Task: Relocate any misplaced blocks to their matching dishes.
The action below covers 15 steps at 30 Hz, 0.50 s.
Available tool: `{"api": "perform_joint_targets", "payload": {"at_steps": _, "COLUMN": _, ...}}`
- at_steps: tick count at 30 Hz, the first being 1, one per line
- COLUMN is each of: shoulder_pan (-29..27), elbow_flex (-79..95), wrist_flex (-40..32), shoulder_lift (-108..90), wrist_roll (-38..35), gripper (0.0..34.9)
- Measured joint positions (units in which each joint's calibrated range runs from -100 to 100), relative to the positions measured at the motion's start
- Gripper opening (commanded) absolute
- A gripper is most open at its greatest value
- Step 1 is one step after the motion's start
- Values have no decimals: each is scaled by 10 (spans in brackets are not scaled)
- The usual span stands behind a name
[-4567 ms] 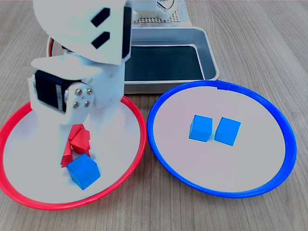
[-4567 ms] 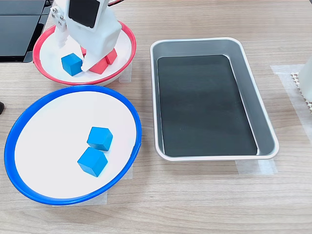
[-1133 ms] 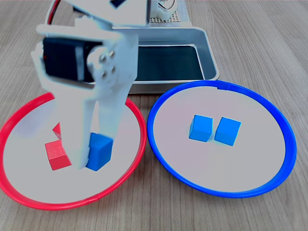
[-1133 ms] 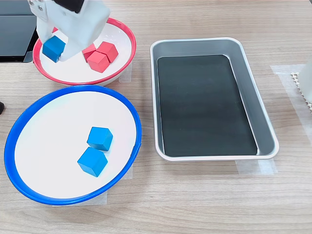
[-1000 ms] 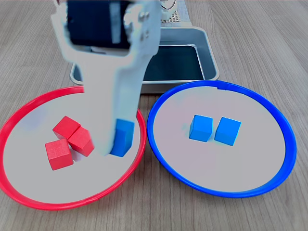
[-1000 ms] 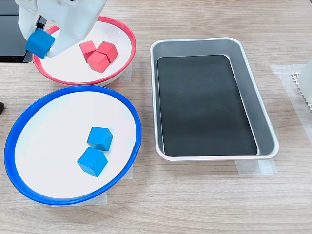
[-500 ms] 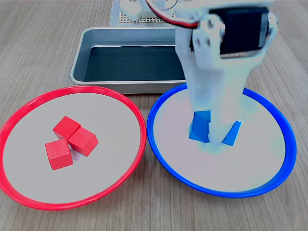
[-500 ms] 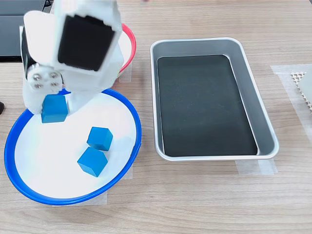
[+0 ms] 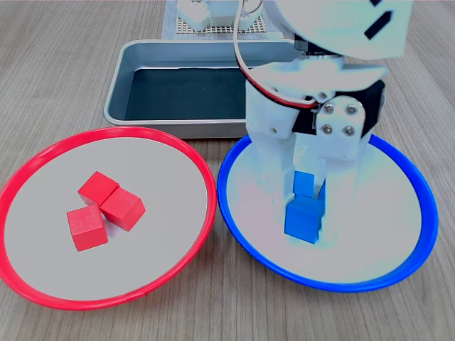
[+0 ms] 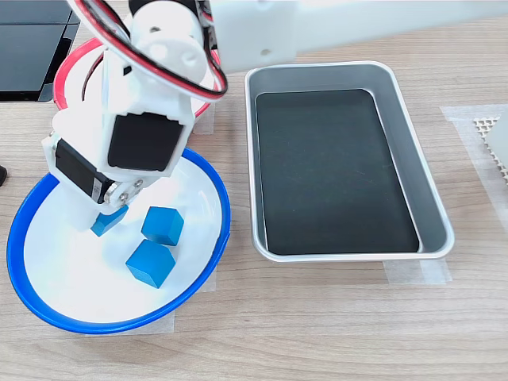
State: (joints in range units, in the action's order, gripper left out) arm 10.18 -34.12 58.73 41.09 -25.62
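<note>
Bright even light, soft shadows, sharp focus.

No legible text, label, brand, number or sign in either exterior view. Surfaces checked: the white arm housing [image 9: 334,28] shows only dark slot-shaped cut-outs and screw heads, no lettering; the black servo face [image 10: 143,141] is blank. The blue-rimmed dish [image 9: 409,234], the red-rimmed dish [image 9: 43,284] and the grey metal tray [image 10: 429,206] carry no markings. The blue blocks [image 10: 151,262] and the red blocks [image 9: 87,227] have plain faces. The perforated plate [image 9: 213,28] at the top edge of the first exterior view shows only a hole pattern. The dark object [image 10: 28,48] at the second exterior view's left edge is unmarked as far as can be seen.
</note>
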Motion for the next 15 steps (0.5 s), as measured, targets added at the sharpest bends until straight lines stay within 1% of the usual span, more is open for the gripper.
{"api": "perform_joint_targets", "payload": {"at_steps": 6, "shoulder_pan": 0, "elbow_flex": 0, "wrist_flex": -14, "shoulder_lift": 14, "wrist_roll": -20, "gripper": 3}}
{"api": "perform_joint_targets", "payload": {"at_steps": 13, "shoulder_pan": 22, "elbow_flex": 0, "wrist_flex": -12, "shoulder_lift": 19, "wrist_roll": -29, "gripper": 3}}
{"api": "perform_joint_targets", "payload": {"at_steps": 15, "shoulder_pan": 23, "elbow_flex": 0, "wrist_flex": -2, "shoulder_lift": 19, "wrist_roll": -33, "gripper": 10}}
